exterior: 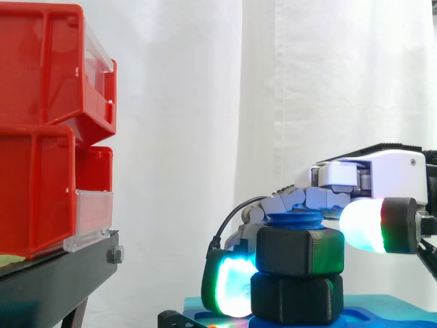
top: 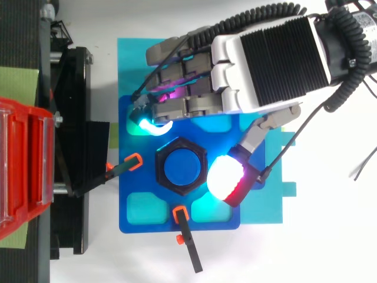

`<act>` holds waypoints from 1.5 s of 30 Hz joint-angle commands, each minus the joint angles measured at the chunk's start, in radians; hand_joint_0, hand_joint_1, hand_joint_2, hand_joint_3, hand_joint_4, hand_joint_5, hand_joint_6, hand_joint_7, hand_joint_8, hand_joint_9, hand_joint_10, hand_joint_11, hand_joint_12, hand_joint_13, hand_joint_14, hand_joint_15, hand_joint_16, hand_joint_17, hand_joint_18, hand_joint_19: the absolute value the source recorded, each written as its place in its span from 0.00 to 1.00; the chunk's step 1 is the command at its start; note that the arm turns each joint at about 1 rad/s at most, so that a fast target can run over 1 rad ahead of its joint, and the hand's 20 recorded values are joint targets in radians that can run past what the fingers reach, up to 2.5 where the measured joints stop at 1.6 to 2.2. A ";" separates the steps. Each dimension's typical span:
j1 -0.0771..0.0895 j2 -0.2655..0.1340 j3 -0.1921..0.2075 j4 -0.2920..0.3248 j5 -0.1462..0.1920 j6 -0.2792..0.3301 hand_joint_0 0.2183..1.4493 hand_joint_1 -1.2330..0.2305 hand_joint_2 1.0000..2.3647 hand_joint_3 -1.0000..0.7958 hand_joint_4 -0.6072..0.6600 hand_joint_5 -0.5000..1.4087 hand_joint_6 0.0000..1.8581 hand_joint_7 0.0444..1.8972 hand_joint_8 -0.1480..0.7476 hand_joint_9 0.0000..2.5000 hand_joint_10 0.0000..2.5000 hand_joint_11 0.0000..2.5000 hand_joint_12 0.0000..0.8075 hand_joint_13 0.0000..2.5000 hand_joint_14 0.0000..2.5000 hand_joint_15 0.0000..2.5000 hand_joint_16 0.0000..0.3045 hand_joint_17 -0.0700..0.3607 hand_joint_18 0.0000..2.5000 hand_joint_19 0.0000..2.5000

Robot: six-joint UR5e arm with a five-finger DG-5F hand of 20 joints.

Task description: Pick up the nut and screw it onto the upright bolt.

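The black hex nut (exterior: 300, 249) is seen seated atop the upright blue bolt (exterior: 295, 220), with the robot hand (top: 268, 56) curled round it and the thumb pad (top: 227, 180) set against one side. The nut is best turned squarely under light downward pressure, lest the threads be crossed. A second hex piece (exterior: 297, 297) beneath is revealed from the side, the clamped blue base (top: 135, 206) from above.
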 commanded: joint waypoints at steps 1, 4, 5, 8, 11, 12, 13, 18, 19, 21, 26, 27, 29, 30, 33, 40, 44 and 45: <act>0.005 0.001 -0.012 0.026 0.001 0.002 0.14 0.77 0.00 0.28 0.65 0.20 0.27 0.41 0.40 0.35 0.00 0.00 0.33 0.24 0.00 0.00 0.15 0.40 0.15 0.06; 0.008 0.001 -0.010 0.026 -0.002 0.002 0.14 0.77 0.00 0.28 0.64 0.19 0.27 0.38 0.40 0.33 0.00 0.00 0.34 0.23 0.00 0.00 0.15 0.41 0.14 0.05; 0.009 0.001 -0.009 0.026 -0.002 0.002 0.14 0.77 0.00 0.28 0.63 0.19 0.27 0.37 0.41 0.32 0.00 0.00 0.35 0.22 0.00 0.00 0.15 0.41 0.14 0.05; 0.009 0.001 0.010 0.026 -0.001 0.000 0.13 0.76 0.00 0.28 0.62 0.18 0.27 0.36 0.41 0.30 0.00 0.00 0.37 0.21 0.00 0.00 0.16 0.41 0.13 0.04; 0.012 0.001 0.031 0.015 -0.001 0.002 0.12 0.76 0.00 0.28 0.62 0.17 0.27 0.36 0.42 0.29 0.00 0.00 0.37 0.20 0.00 0.00 0.16 0.42 0.12 0.04; 0.012 0.001 0.036 0.011 -0.001 0.002 0.12 0.76 0.00 0.28 0.61 0.17 0.27 0.36 0.42 0.28 0.00 0.00 0.38 0.19 0.00 0.00 0.16 0.42 0.11 0.03; 0.012 0.002 0.039 0.003 -0.002 0.002 0.12 0.76 0.00 0.28 0.61 0.17 0.27 0.36 0.42 0.27 0.00 0.00 0.38 0.19 0.00 0.00 0.16 0.42 0.10 0.03; 0.014 0.002 0.061 -0.081 -0.005 -0.010 0.12 0.78 0.00 0.28 0.61 0.17 0.27 0.35 0.42 0.25 0.00 0.00 0.39 0.18 0.00 0.00 0.16 0.42 0.09 0.02; 0.014 0.002 0.061 -0.089 -0.007 -0.012 0.12 0.79 0.00 0.28 0.61 0.17 0.27 0.36 0.42 0.25 0.00 0.00 0.39 0.17 0.00 0.00 0.16 0.42 0.08 0.02; 0.019 0.002 0.061 -0.112 -0.004 -0.035 0.13 0.80 0.00 0.28 0.63 0.18 0.27 0.39 0.43 0.25 0.00 0.00 0.38 0.17 0.00 0.00 0.16 0.41 0.08 0.02; 0.023 0.001 0.061 -0.118 -0.001 -0.052 0.15 0.81 0.00 0.28 0.67 0.20 0.27 0.47 0.44 0.26 0.00 0.00 0.37 0.18 0.00 0.00 0.15 0.39 0.08 0.02; 0.025 0.002 0.061 -0.118 -0.001 -0.052 0.15 0.81 0.00 0.28 0.67 0.20 0.27 0.48 0.45 0.27 0.00 0.00 0.37 0.18 0.00 0.00 0.14 0.39 0.09 0.02; 0.026 0.002 0.061 -0.123 -0.001 -0.052 0.16 0.81 0.00 0.28 0.68 0.21 0.27 0.52 0.44 0.28 0.00 0.00 0.36 0.19 0.00 0.00 0.14 0.38 0.09 0.03; 0.026 0.002 0.061 -0.126 -0.001 -0.052 0.16 0.81 0.00 0.28 0.69 0.21 0.27 0.53 0.44 0.28 0.00 0.00 0.36 0.19 0.00 0.00 0.14 0.38 0.09 0.03; 0.029 0.001 0.061 -0.129 -0.001 -0.053 0.16 0.80 0.00 0.28 0.68 0.22 0.27 0.56 0.44 0.28 0.00 0.00 0.36 0.20 0.00 0.00 0.14 0.38 0.10 0.03; 0.037 0.007 0.082 -0.138 0.001 -0.052 0.16 0.80 0.00 0.28 0.68 0.21 0.27 0.51 0.44 0.28 0.00 0.00 0.36 0.20 0.00 0.00 0.14 0.38 0.10 0.03; 0.040 0.030 0.085 -0.175 0.002 -0.055 0.16 0.80 0.00 0.28 0.67 0.20 0.27 0.47 0.43 0.28 0.00 0.00 0.36 0.20 0.00 0.00 0.14 0.38 0.11 0.03; 0.040 0.033 0.085 -0.186 0.001 -0.058 0.16 0.80 0.00 0.28 0.67 0.20 0.27 0.47 0.44 0.28 0.00 0.00 0.36 0.20 0.00 0.00 0.14 0.38 0.11 0.03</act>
